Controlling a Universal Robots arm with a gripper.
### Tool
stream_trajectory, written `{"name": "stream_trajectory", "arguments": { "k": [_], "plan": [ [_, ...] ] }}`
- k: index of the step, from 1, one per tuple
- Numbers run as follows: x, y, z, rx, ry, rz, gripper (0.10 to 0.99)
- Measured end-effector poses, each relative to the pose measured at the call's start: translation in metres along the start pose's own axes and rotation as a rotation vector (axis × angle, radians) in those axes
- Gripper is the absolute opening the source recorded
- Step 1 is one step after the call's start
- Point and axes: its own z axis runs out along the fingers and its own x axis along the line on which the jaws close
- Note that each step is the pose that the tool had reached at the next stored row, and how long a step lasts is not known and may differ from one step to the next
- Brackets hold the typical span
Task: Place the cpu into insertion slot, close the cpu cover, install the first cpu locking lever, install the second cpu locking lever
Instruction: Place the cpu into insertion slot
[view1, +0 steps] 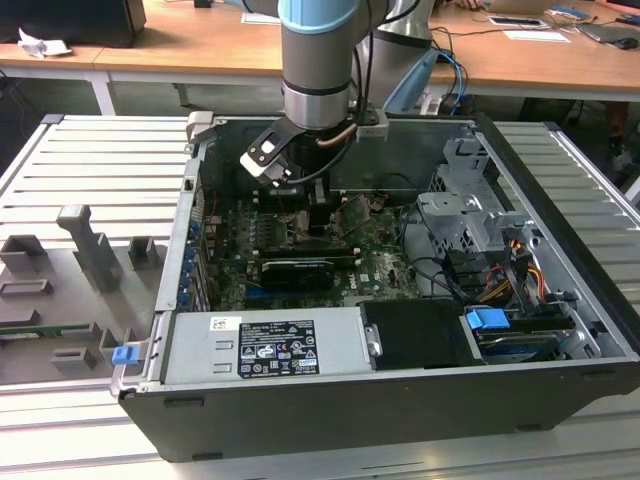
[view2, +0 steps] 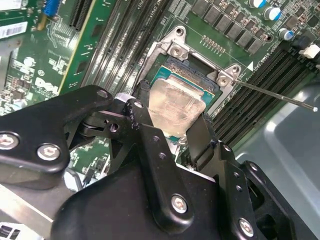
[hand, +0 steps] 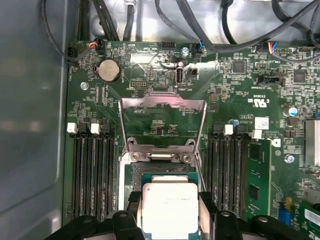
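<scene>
First wrist view: tool (hand: 170, 200) clamped on cpu (hand: 170, 212), squarely between its fingers (hand: 207, 201); cpu cover (hand: 162, 102) raised.

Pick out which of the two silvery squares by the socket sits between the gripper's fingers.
The solid chip, held in the gripper over the socket. The other, the open-centred frame, stands swung up, clear of it.

**Cut Off and Covered**

In the first wrist view the cpu (hand: 169, 207) and the gripper (hand: 167, 199) with its fingers (hand: 131, 202) run off the picture's edge. In the second wrist view those fingers (view2: 150, 145) hide the cpu's blurred near edge.
</scene>
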Motion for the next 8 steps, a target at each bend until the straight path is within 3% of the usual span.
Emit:
{"name": "stream_trajectory", "arguments": {
  "k": [8],
  "plan": [
    [0.0023,-0.0004,0.0089,0.0,-0.0011,0.022,0.537]
  ]
}}
